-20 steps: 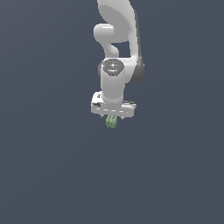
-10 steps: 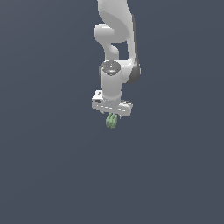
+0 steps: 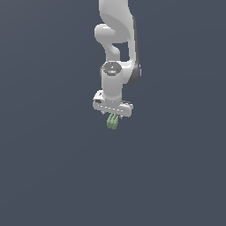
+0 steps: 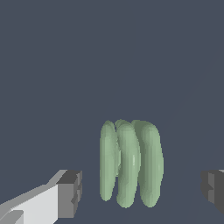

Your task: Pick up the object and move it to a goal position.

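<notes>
pincer (image 3: 113, 115) spread wide, pads clear of object (image 4: 131, 162) | object frame centre, between pads, ungripped | done: pincer aligned over it | left: grasp, lift, carry to goal

Exterior view: a distant camera faces the white jointed robot arm (image 3: 115, 53) against a plain grey ground. Wrist view: a close camera looks along the fingers. Both views share the pale green lobed object (image 3: 113, 122) (image 4: 131, 162).

Layout: the object (image 3: 113, 122) sits directly beneath the gripper (image 3: 113, 115), between its two fingers (image 4: 69, 194) with a gap on either side, the arm (image 3: 115, 39) rising above.
</notes>
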Tool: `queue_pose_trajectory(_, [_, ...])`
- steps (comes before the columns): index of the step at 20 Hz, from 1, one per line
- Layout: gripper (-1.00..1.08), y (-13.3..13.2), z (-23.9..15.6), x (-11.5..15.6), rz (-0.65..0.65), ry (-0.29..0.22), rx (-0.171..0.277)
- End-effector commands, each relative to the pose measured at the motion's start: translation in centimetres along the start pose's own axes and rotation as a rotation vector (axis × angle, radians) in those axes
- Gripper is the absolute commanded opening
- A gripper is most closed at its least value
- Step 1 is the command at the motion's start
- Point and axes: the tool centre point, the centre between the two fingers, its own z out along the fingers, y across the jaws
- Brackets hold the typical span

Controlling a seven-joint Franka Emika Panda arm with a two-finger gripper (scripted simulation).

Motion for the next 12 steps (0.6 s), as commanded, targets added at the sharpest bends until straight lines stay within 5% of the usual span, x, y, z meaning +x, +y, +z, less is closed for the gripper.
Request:
queue_pose_trajectory(1, [1.0, 0.0, 0.4, 0.0, 0.0, 0.0, 0.0])
queue_pose_trajectory(12, [1.0, 0.1, 4.7, -0.2, 0.003, 0.001, 0.0])
